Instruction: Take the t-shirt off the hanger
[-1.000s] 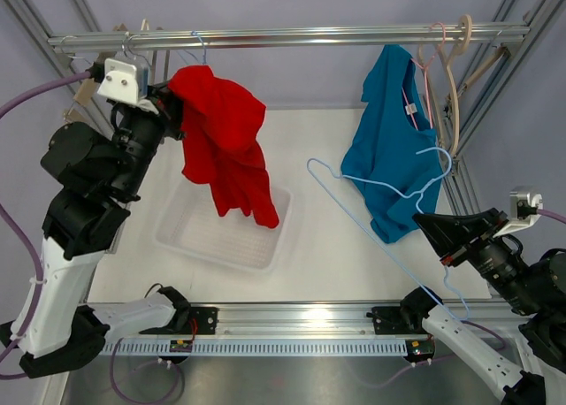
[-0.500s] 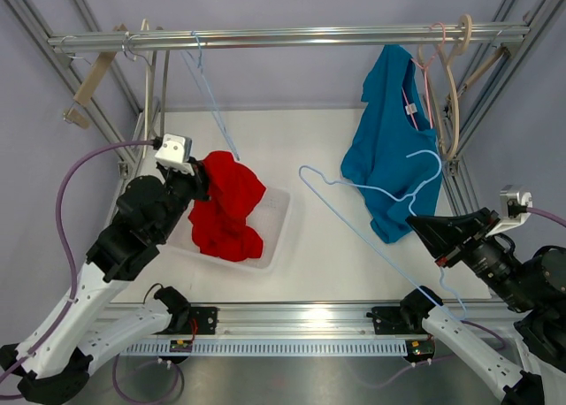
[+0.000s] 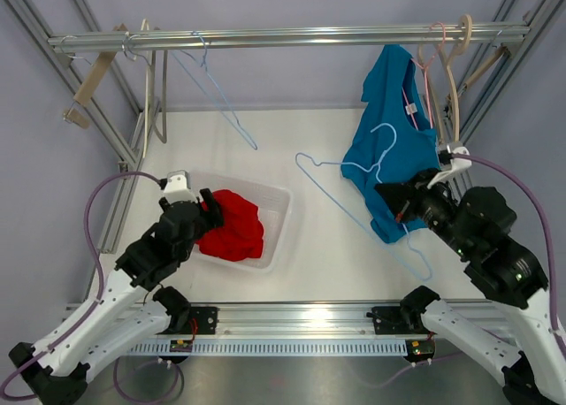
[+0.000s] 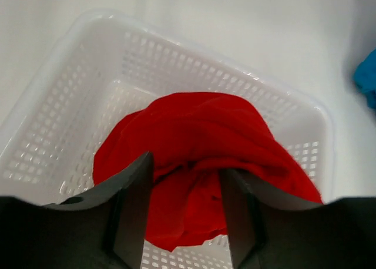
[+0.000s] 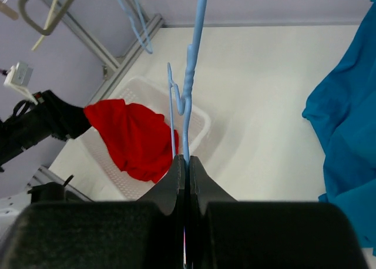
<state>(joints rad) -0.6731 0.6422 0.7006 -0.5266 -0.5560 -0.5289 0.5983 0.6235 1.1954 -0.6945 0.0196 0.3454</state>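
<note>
The red t-shirt (image 3: 233,230) lies bunched in the white basket (image 3: 276,239), off any hanger. My left gripper (image 3: 209,214) hangs just over it, open; in the left wrist view the gripper (image 4: 187,163) has its jaws either side of a fold of the t-shirt (image 4: 200,128), not pinching it. My right gripper (image 3: 391,198) is shut on the wire of a bare light-blue hanger (image 3: 352,170). The right wrist view shows that gripper (image 5: 185,158) clamped on the hanger (image 5: 188,87), which rises upward.
A teal t-shirt (image 3: 389,131) hangs from the metal rail (image 3: 283,38) at the right, beside pink and beige hangers (image 3: 453,64). Another bare blue hanger (image 3: 221,100) hangs at the rail's left, near a wooden hanger (image 3: 91,80). Frame posts flank both sides.
My left arm came down from the rail with the red t-shirt, set it in the basket and opened its jaws. My right arm carried the blue hanger down and leftward.
</note>
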